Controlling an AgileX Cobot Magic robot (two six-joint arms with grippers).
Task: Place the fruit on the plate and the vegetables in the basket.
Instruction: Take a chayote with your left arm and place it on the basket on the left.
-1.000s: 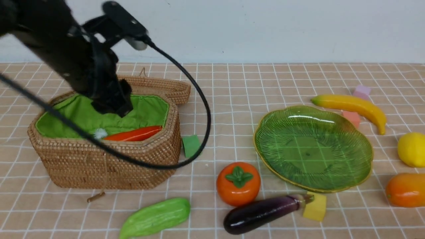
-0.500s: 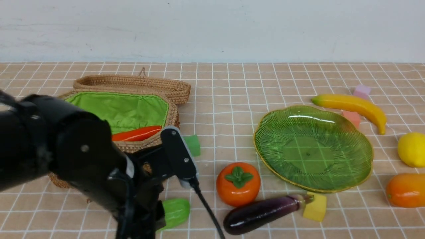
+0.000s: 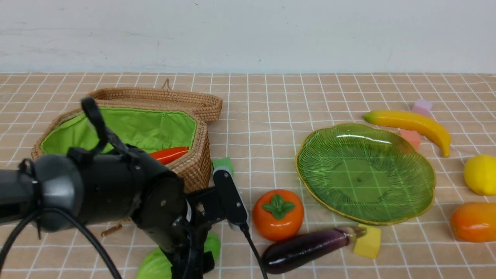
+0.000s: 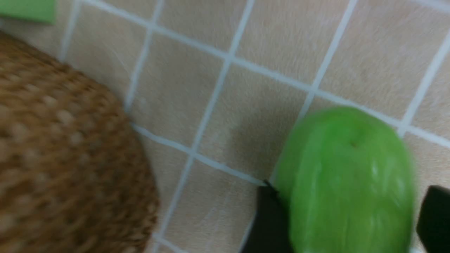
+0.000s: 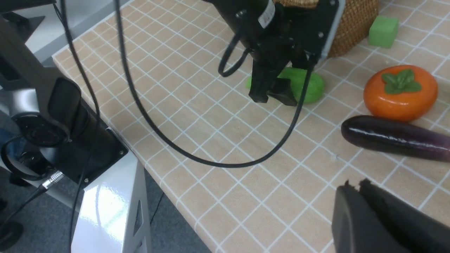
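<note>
The light green gourd (image 3: 155,265) lies on the cloth in front of the basket (image 3: 193,170). My left gripper (image 3: 192,267) is down over it. In the left wrist view the gripper (image 4: 351,189) is open, with the gourd (image 4: 344,168) between its fingers. The carrot (image 3: 168,154) lies in the basket. The persimmon (image 3: 278,214) and the eggplant (image 3: 306,250) lie in front of the empty plate (image 3: 422,201). The banana (image 3: 410,123), lemon (image 3: 480,174) and mango (image 3: 472,221) lie to its right. My right gripper (image 5: 355,184) is shut and empty, high above the table.
Foam cubes lie about: green (image 3: 224,164) beside the basket, yellow (image 3: 367,242) at the eggplant's stem, pink (image 3: 410,137) and purple (image 3: 422,105) by the banana. The left arm's cable (image 5: 197,154) trails over the cloth near the table's front edge.
My left arm has left the basket, swung down to the front, and come over the gourd. The carrot stays in the basket. Nothing else has moved.
</note>
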